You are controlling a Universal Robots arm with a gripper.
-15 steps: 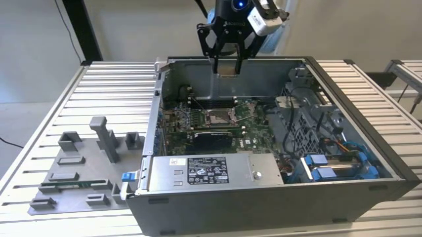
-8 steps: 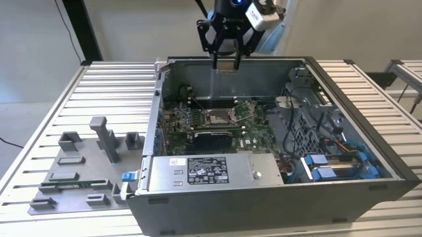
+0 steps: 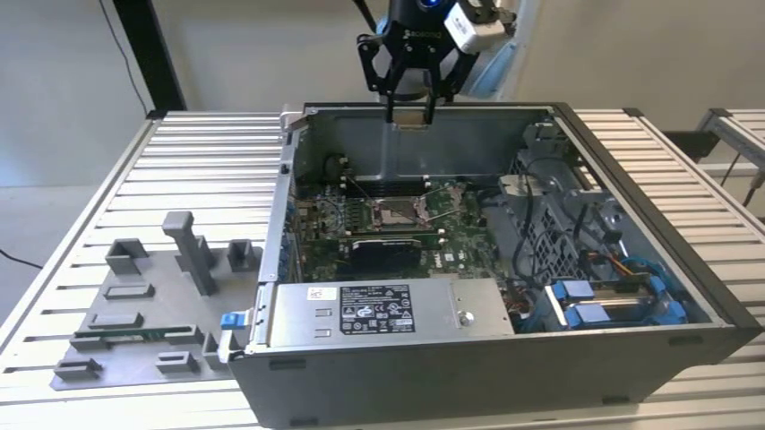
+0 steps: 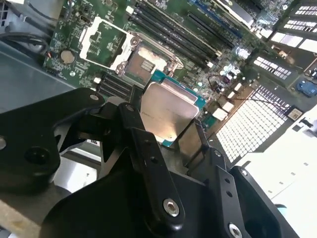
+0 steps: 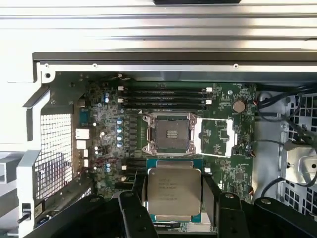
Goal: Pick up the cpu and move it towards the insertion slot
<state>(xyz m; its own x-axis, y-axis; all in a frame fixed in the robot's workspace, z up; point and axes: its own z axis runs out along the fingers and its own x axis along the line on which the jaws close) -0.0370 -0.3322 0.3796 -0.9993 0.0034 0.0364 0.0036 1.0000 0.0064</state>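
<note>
Your gripper [image 3: 409, 115] is clamped on the cpu [image 5: 174, 191], pinching its two opposite edges so the flat chip hangs level, face up, high above the insertion slot [image 5: 170, 134] in the open computer case [image 3: 669, 269]. The cpu shows a silvery top plate on a thin teal-edged base.

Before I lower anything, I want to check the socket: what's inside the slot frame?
The slot is open, its dark centre bare, nothing seated. The cpu hangs above the board, clamped in the gripper, which covers the board behind it.
</note>
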